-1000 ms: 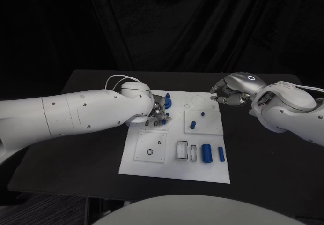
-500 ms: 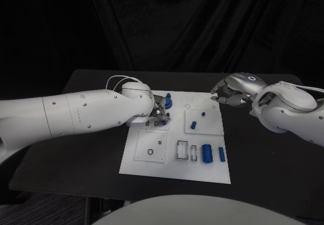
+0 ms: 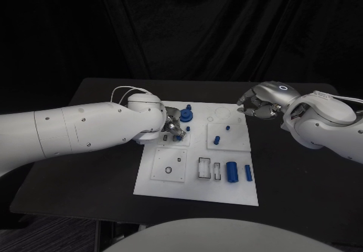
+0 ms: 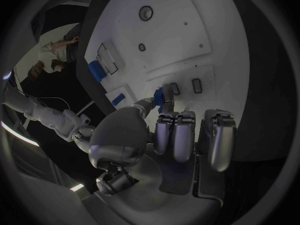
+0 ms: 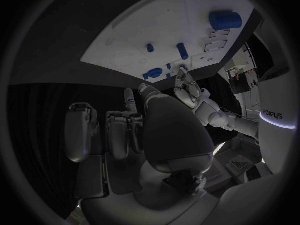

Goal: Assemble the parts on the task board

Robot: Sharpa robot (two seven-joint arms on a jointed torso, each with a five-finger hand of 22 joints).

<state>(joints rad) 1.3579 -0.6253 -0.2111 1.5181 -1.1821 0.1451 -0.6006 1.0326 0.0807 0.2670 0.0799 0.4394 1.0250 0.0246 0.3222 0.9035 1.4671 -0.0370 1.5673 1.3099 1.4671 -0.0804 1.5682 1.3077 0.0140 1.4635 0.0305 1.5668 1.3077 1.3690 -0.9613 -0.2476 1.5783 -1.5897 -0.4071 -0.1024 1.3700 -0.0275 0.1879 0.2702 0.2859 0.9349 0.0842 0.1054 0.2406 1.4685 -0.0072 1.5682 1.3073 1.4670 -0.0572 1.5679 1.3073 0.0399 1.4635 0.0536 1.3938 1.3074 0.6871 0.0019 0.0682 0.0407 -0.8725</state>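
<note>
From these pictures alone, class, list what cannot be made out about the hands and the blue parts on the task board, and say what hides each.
1. Head view: the left hand is mostly behind its own arm, so its grip is unclear.
2. Left wrist view: a small blue part sits at the fingertips; whether it is pinched or only touched cannot be told.
3. Head view: whether the curled right hand holds anything is hidden by its own fingers.
4. Task board: the small outlines are too small to read.

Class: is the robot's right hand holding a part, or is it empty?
Empty. The right hand hovers past the task board's far right corner, fingers curled in on nothing.
</note>
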